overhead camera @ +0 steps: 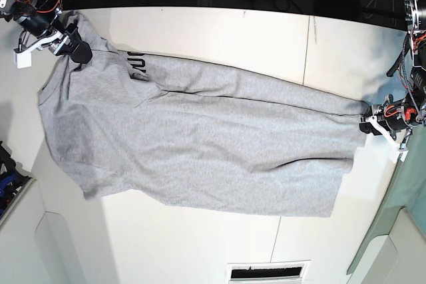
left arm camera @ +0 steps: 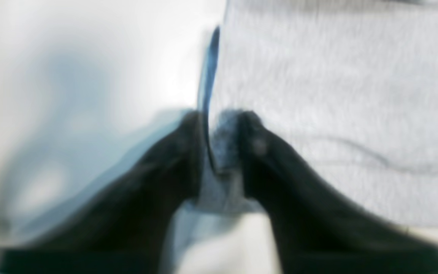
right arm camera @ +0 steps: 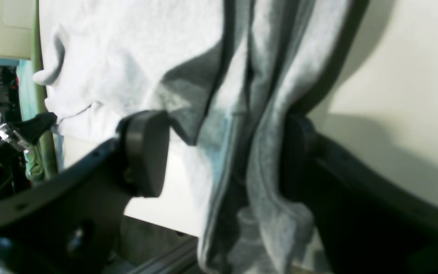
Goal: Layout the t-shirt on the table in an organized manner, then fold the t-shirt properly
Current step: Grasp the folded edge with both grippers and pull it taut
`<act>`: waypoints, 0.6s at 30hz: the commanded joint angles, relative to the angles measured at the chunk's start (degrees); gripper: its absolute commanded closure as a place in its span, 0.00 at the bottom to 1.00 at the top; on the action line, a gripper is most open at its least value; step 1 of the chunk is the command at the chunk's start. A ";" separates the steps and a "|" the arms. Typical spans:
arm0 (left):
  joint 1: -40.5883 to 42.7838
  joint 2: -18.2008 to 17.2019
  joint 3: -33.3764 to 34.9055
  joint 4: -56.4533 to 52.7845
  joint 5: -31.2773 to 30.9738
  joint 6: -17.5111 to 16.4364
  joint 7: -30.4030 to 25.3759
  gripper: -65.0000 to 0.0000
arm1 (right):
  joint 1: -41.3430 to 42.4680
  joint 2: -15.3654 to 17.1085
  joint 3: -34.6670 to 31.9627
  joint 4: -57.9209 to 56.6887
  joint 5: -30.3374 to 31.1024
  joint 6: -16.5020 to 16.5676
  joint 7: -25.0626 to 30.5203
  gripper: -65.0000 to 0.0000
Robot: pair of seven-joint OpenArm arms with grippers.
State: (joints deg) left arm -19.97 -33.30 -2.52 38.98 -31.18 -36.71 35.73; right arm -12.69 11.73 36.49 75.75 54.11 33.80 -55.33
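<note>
T-shirt: the t-shirt (overhead camera: 200,144) lies stretched across the table (overhead camera: 219,31), drawn long between the two arms, its grey cloth mostly flat with shallow wrinkles.
Lettering: black block letters (overhead camera: 138,64) show only as a strip near the upper edge, close to the base view's left end.
Lower edge: it sags toward the near side of the table, with one corner at the lower left and another at the lower right.
Right gripper: the right gripper (right arm camera: 219,152), at the base view's upper left, has a bunched fold of the t-shirt hanging between its fingers; one round pad (right arm camera: 146,152) stands clear of the cloth, and the grip is not yet clenched.
Left gripper: the left gripper (left arm camera: 219,148), at the base view's right, is still closing on the t-shirt's edge; the picture is blurred.
Table: white, with a thin dark seam (overhead camera: 307,44) across it.
Beside the table: a pale green panel (overhead camera: 389,217) at the right edge.
</note>
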 commanded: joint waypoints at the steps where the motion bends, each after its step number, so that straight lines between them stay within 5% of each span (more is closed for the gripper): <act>1: -0.94 -0.98 0.00 0.55 -1.70 -2.91 0.61 1.00 | -0.04 0.63 0.13 0.61 -0.04 0.11 -0.44 0.59; 3: -0.96 -1.01 0.00 0.57 -4.74 -3.29 2.95 1.00 | -0.04 0.66 0.13 0.94 -0.13 0.13 -0.61 0.94; 4: -0.94 -1.03 0.00 0.76 -6.43 -3.29 4.76 1.00 | -0.07 0.68 0.13 1.31 -0.28 0.13 -0.72 1.00; 9: -0.57 -2.03 -0.02 1.53 -15.78 -3.29 11.80 1.00 | -0.26 2.97 0.20 4.46 -2.27 0.52 -1.79 1.00; 18: 9.31 -6.12 -0.02 10.36 -28.89 -3.29 21.81 1.00 | -2.43 13.73 0.26 6.95 -1.97 0.50 -3.72 1.00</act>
State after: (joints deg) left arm -9.45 -38.02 -2.20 48.58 -58.98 -39.44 58.08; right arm -15.55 24.01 36.29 81.84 51.00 34.11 -59.94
